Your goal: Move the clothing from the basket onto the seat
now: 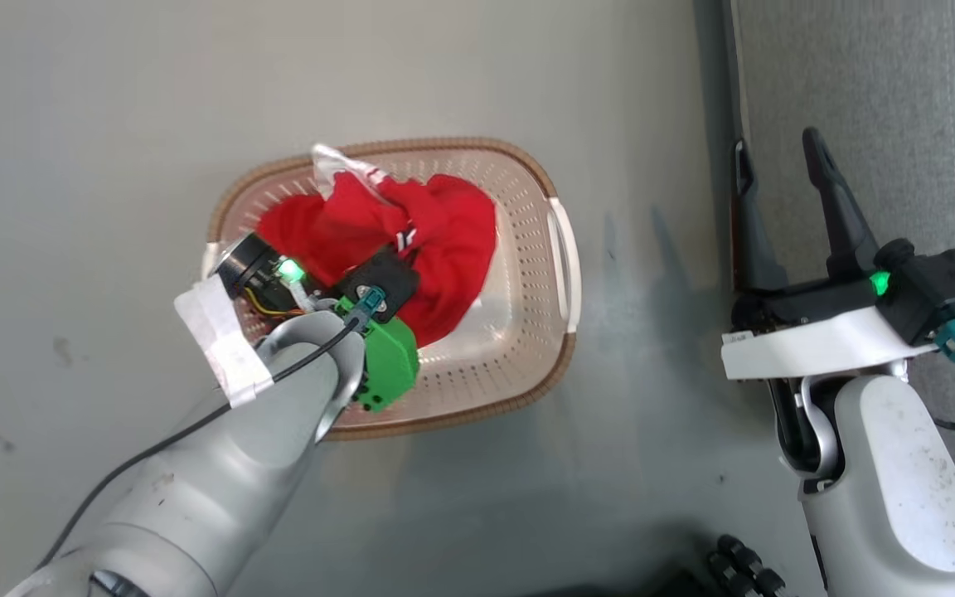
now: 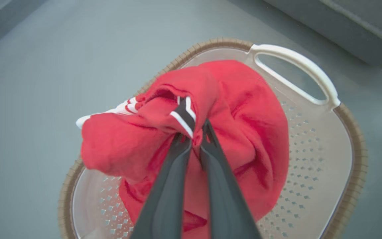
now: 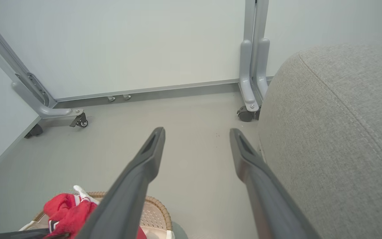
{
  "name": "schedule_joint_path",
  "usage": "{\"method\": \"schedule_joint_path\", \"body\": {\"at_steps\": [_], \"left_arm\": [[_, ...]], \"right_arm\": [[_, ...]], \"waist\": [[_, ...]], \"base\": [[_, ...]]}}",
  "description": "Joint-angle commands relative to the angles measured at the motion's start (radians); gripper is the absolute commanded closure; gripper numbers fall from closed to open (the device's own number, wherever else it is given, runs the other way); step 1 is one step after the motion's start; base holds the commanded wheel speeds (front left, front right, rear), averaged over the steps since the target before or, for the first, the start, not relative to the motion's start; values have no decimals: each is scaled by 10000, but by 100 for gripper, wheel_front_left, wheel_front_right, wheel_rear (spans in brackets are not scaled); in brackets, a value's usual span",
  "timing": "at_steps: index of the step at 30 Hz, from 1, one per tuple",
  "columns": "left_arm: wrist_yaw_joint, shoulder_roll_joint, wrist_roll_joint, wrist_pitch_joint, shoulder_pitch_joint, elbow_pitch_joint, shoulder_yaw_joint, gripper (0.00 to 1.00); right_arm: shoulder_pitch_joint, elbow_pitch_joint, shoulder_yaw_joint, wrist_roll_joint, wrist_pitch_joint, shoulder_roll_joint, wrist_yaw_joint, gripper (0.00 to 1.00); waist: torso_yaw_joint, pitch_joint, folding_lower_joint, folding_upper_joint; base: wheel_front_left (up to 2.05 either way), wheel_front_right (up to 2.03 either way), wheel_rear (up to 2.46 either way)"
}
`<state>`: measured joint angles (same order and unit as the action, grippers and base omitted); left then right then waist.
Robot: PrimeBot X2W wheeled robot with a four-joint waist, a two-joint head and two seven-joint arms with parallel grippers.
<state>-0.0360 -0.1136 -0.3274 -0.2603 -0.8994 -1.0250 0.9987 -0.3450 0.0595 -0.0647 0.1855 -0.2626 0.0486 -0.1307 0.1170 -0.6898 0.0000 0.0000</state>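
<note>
In your head view, the red clothing (image 1: 453,240) is bunched in the cream basket (image 1: 527,274), which stands on the grey floor (image 1: 113,124) left of the grey seat (image 1: 875,99). Your left arm reaches down into the basket from the near left, and its wrist hides the fingers. The left wrist view supplies what is hidden there: the left gripper (image 2: 196,134) has its jaws clenched on a fold of the clothing beside a dark-and-white strip of trim. The fabric is gathered into a peak around the tips, above the perforated basket bottom. The white handle (image 2: 297,63) on the basket's seat side is close in that view. Your right gripper (image 1: 776,149) hovers at the seat's left edge, jaws spread wide and holding nothing. The right wrist view adds the seat's rounded corner and stitched seam, and a wheeled panel frame (image 3: 252,83) at the far wall.
</note>
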Motion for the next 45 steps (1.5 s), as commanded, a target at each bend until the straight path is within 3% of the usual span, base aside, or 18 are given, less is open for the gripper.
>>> {"method": "schedule_joint_path", "body": {"at_steps": [1, 11, 16, 20, 27, 32, 45], "left_arm": [[124, -170, -182, -55, 336, 578, -215, 100], [766, -1123, -428, -53, 2180, 4822, -2193, 100], [846, -1345, -413, -53, 2973, 6334, -3315, 100], [560, -1329, -522, -42, 3669, 7491, -4430, 100], [-522, -987, -831, -42, 4655, 8668, -5854, 100], [-894, -939, -1090, -42, 5211, 9100, -6018, 100], [-967, -1249, -1682, -43, 6364, 9663, -5108, 100]], "right_arm": [[205, 77, 57, -85, -34, 32, 0, 0], [802, 250, 267, -397, 125, 31, 0, 0], [1022, 208, 312, -428, 328, 31, 0, 0], [1254, 208, 326, -431, 469, 31, 0, 0], [1694, 266, 288, -307, 604, 30, 0, 0], [2158, 280, 178, -236, 715, 30, 0, 0], [3280, 74, -230, 29, 1029, 30, 0, 0]], "waist": [[-785, 1158, 0, 0], [-1568, 2563, 0, 0], [-1775, 3052, 0, 0], [-1878, 3467, 0, 0], [-1960, 4172, 0, 0], [-1953, 4806, 0, 0], [-1786, 6177, 0, 0]], "base": [[0, 0, 0], [0, 0, 0], [0, 0, 0], [0, 0, 0], [0, 0, 0], [0, 0, 0], [0, 0, 0]]}}
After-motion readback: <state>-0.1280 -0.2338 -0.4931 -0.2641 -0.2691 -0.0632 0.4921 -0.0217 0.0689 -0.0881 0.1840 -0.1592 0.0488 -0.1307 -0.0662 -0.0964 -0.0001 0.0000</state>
